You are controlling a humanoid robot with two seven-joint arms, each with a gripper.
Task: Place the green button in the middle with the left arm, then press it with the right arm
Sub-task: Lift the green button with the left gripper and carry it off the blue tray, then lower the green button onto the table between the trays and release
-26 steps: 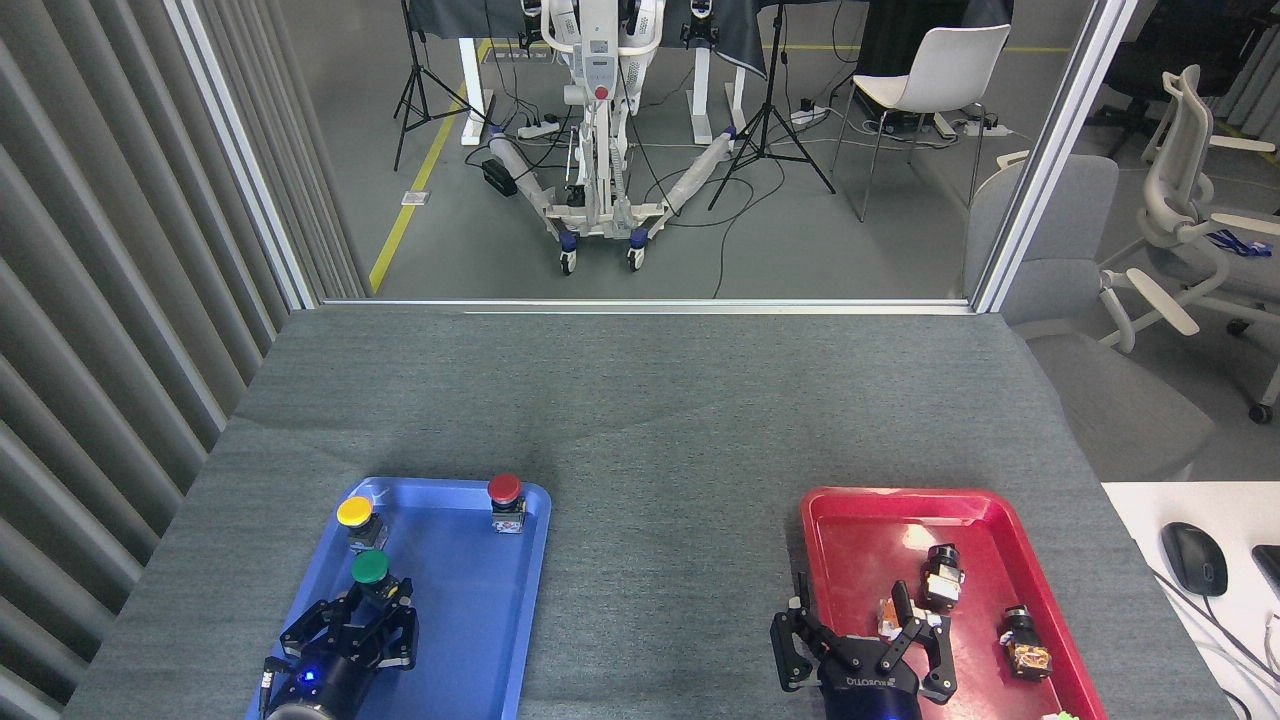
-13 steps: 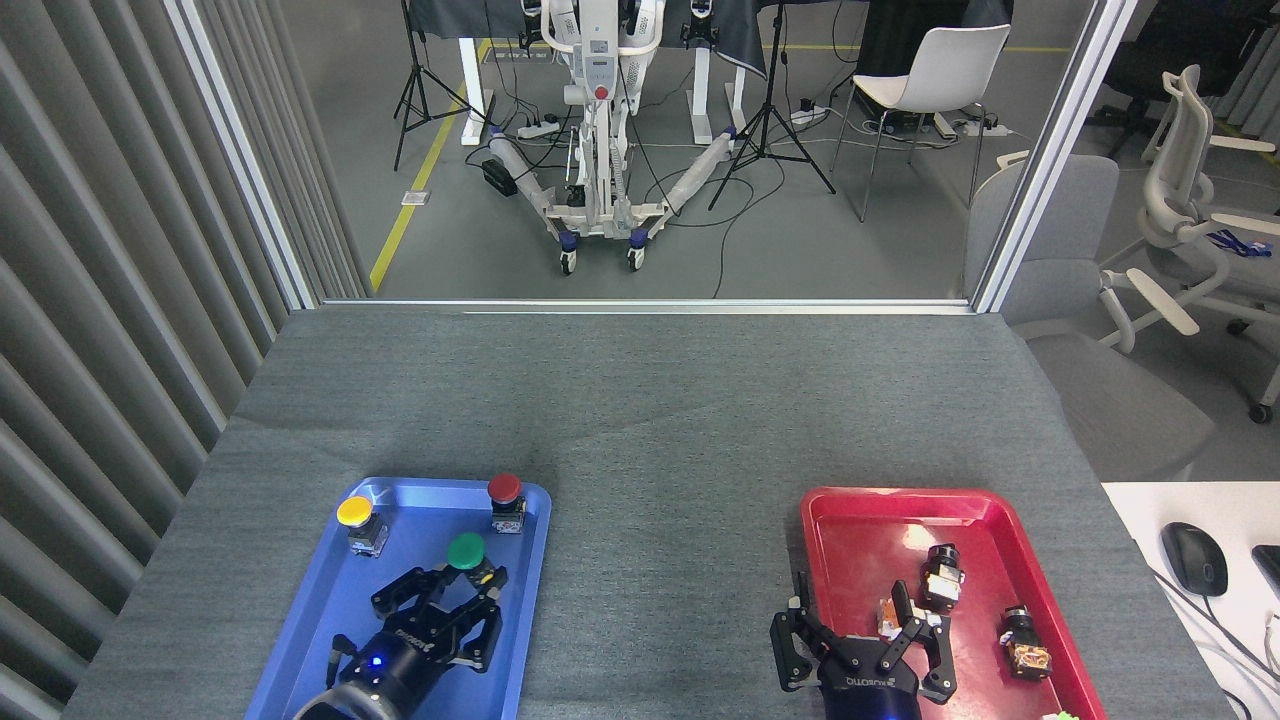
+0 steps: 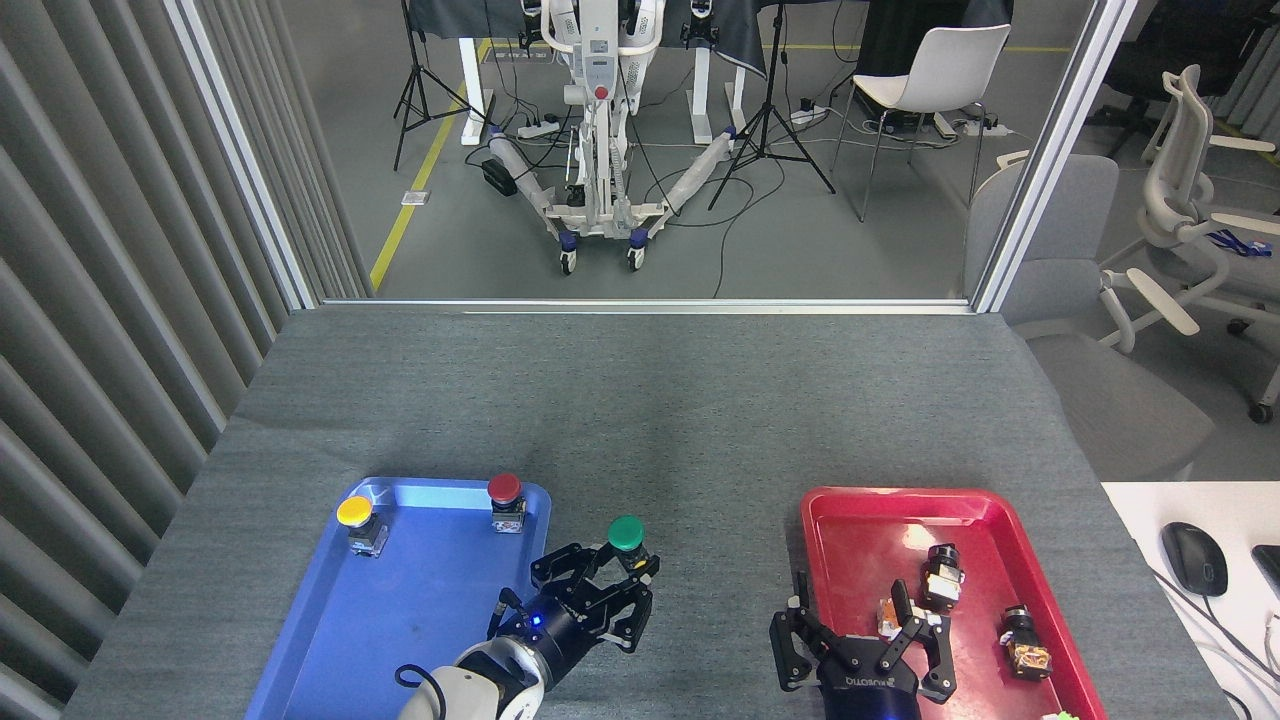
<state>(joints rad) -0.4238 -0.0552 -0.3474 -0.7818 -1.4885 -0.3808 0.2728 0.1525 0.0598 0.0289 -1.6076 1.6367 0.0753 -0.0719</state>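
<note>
Head view, nearest first: at about 5 o'clock the right gripper (image 3: 862,640) rests low over the near-left edge of the red tray (image 3: 850,540), its black fingers spread wide with nothing between them. Small dark parts (image 3: 942,577) lie in that tray, at 1 o'clock from this gripper.

At about 7 o'clock the left gripper (image 3: 612,580) reaches in from the bottom edge, a small blue light showing on its body. Its fingers are closed on the base of the green button (image 3: 627,535), whose round cap stands up at the gripper's far tip. The button is outside the blue tray (image 3: 400,610), just off its right rim, over the bare grey cloth of the middle (image 3: 690,520) between the two trays. Whether its base touches the cloth I cannot tell.

Farther in, along the blue tray's far edge, the yellow button (image 3: 357,518) sits at the left corner and the red button (image 3: 506,495) at the right corner, both upright, well apart from each other.

Beyond the table's far edge, at 12 o'clock, a white wheeled stand (image 3: 598,120) stands on the floor, with a white chair (image 3: 930,85) at 1 o'clock.
</note>
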